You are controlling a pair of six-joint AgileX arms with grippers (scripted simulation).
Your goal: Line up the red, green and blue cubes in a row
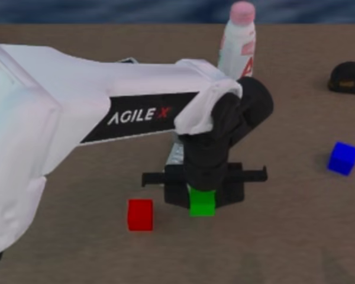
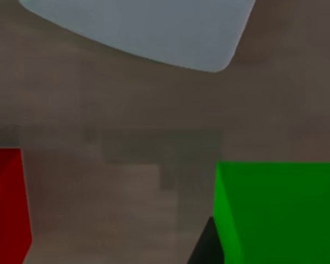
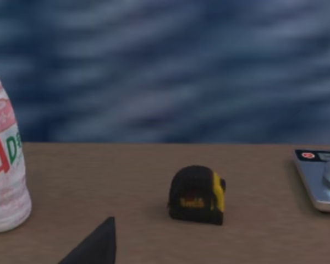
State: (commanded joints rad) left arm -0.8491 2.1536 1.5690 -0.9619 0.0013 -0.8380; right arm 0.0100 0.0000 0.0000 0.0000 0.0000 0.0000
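The green cube point(image 1: 202, 202) sits just right of the red cube point(image 1: 140, 214) near the table's front middle, with a small gap between them. My left gripper point(image 1: 203, 190) hangs straight over the green cube and is shut on it. In the left wrist view one dark finger point(image 2: 209, 245) lies flush against the side of the green cube point(image 2: 280, 212), and the red cube point(image 2: 8, 203) shows at the edge. The blue cube point(image 1: 343, 158) stands alone at the far right. Of my right gripper point(image 3: 96, 245) only a dark wedge shows; it is out of the top view.
A white bottle with a pink cap point(image 1: 238, 41) stands at the back behind the left arm. A black and yellow tape measure point(image 1: 347, 77) lies at the back right. A flat pale grey device point(image 2: 143, 27) lies just beyond the left gripper.
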